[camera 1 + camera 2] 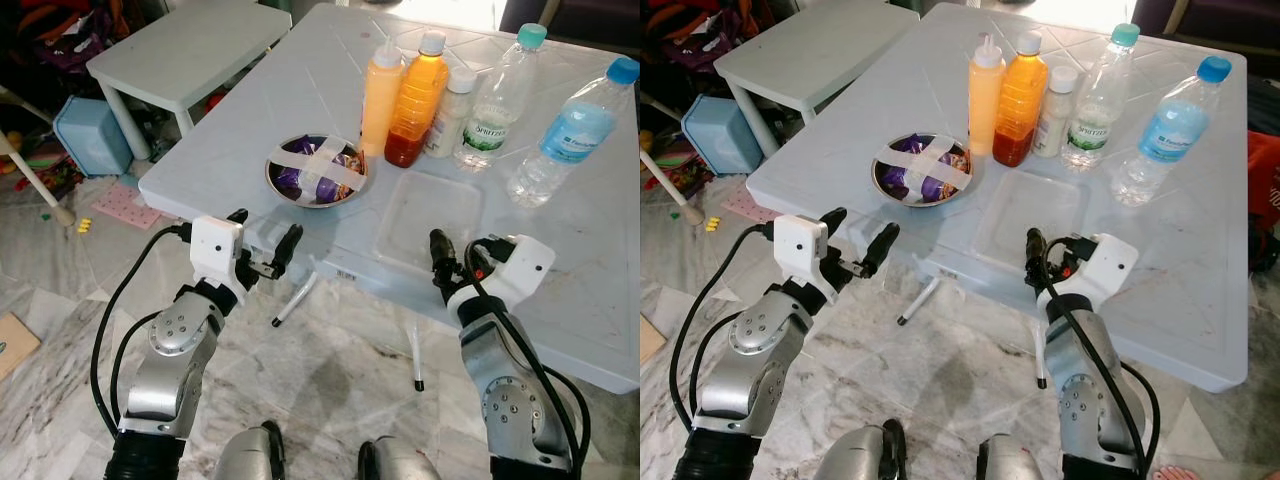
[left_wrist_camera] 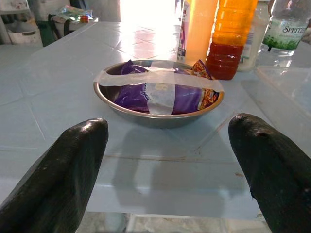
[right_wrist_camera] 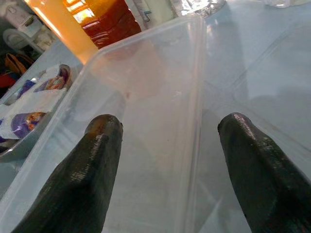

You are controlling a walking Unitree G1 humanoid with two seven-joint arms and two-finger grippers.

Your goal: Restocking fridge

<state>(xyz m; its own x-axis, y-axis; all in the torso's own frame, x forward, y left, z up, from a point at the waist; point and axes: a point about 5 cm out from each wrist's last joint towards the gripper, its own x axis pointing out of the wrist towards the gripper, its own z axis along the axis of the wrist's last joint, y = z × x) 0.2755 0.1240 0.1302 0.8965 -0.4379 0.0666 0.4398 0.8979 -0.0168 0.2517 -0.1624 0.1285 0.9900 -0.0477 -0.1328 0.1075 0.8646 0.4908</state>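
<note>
Centrally, the pale blue worktop [image 1: 300,90] carries every task item, and a smaller pale table [image 1: 180,50] stands beside it on the robot's left, above the marble floor [image 1: 330,390]. Near the worktop's front edge lies a clear plastic tray [image 1: 432,222], shallow and rectangular, just beside a steel bowl [image 1: 318,171] on its left. The bowl holds purple snack packets and is sealed across its top with crossed strips of white tape. Behind the tray stands a row of containers: a squeeze bottle [image 1: 381,101] of pale orange liquid, a bottle [image 1: 416,99] with orange liquid above a dark red layer, a small white bottle [image 1: 452,112], a clear water bottle with a teal cap [image 1: 498,97], and a water bottle with a blue cap [image 1: 570,132] farthest to the right. The left gripper [image 1: 263,242] hovers at the worktop's front edge, facing the bowl, with its fingers [image 2: 73,170] spread wide and holding nothing. The right gripper [image 3: 170,145] sits over the near end of the tray, fingers [image 3: 95,165] spread apart, one above the tray's interior and the other outside its long wall; whether they touch the plastic cannot be determined.
</note>
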